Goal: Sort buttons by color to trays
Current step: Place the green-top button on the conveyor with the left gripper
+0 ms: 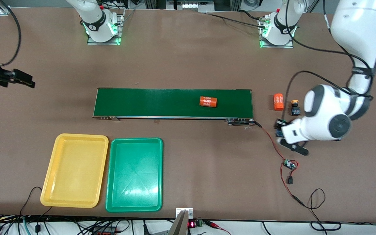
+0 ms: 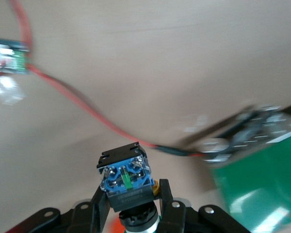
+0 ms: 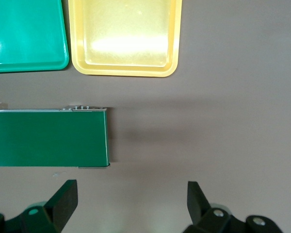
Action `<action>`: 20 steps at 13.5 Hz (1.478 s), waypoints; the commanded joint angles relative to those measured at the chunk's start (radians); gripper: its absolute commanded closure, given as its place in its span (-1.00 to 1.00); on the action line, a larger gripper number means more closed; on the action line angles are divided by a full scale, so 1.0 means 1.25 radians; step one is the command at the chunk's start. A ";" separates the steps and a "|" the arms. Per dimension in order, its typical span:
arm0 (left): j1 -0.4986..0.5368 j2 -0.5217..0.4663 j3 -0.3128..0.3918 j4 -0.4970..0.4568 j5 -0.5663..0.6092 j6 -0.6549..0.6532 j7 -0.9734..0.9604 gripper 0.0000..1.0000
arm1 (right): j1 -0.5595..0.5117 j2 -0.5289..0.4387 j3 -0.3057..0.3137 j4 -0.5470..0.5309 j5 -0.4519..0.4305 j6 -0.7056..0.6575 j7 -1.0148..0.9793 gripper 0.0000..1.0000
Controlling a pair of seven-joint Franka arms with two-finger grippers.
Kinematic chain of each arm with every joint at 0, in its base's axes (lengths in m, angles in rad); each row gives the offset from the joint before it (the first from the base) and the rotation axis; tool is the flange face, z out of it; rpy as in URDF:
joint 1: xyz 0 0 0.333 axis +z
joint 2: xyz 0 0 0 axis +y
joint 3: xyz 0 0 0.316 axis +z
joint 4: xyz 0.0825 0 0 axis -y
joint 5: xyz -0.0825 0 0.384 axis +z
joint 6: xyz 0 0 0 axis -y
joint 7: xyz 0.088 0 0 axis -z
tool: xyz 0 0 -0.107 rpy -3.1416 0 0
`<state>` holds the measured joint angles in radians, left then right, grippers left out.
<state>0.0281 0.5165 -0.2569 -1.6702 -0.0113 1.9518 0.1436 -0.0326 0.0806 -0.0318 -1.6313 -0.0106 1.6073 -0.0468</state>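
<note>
The right gripper (image 1: 28,81) waits with its jaws spread over the table's edge at the right arm's end. Both trays, yellow tray (image 1: 75,169) and green tray (image 1: 135,174), lie along the table's front edge. Only the left wrist view shows the left gripper (image 2: 133,206) clenched on a button (image 2: 126,177); another button (image 1: 294,107) stands beside the orange cylinder (image 1: 278,101).

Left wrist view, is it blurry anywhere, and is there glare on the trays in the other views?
Left wrist view: the button in the left gripper is fairly sharp; red wire and conveyor belt are smeared. Front view: soft sheen on the green tray. Right wrist view: bright glare patch in the yellow tray, above the open right gripper.
</note>
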 commanded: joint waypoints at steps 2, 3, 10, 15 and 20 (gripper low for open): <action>-0.004 -0.081 -0.097 -0.100 -0.014 0.008 -0.200 1.00 | -0.010 0.009 -0.005 0.055 0.027 -0.034 -0.005 -1.00; -0.003 -0.084 -0.116 -0.117 -0.015 0.015 -0.221 1.00 | -0.008 0.009 -0.004 0.055 0.027 -0.034 -0.003 -1.00; -0.003 -0.135 -0.160 -0.300 -0.068 0.213 -0.241 1.00 | -0.010 0.010 -0.004 0.055 0.027 -0.034 -0.003 -1.00; -0.003 -0.133 -0.212 -0.332 -0.068 0.245 -0.277 0.78 | -0.010 0.010 -0.004 0.052 0.028 -0.035 -0.001 -1.00; 0.017 -0.133 -0.211 -0.325 -0.067 0.236 -0.263 -1.00 | -0.002 0.007 0.001 0.051 0.021 -0.064 -0.008 -1.00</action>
<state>0.0246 0.3871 -0.5147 -2.0558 -0.0737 2.2446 -0.2026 -0.0361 0.0941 -0.0379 -1.5775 0.0076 1.5504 -0.0491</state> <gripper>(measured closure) 0.242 0.000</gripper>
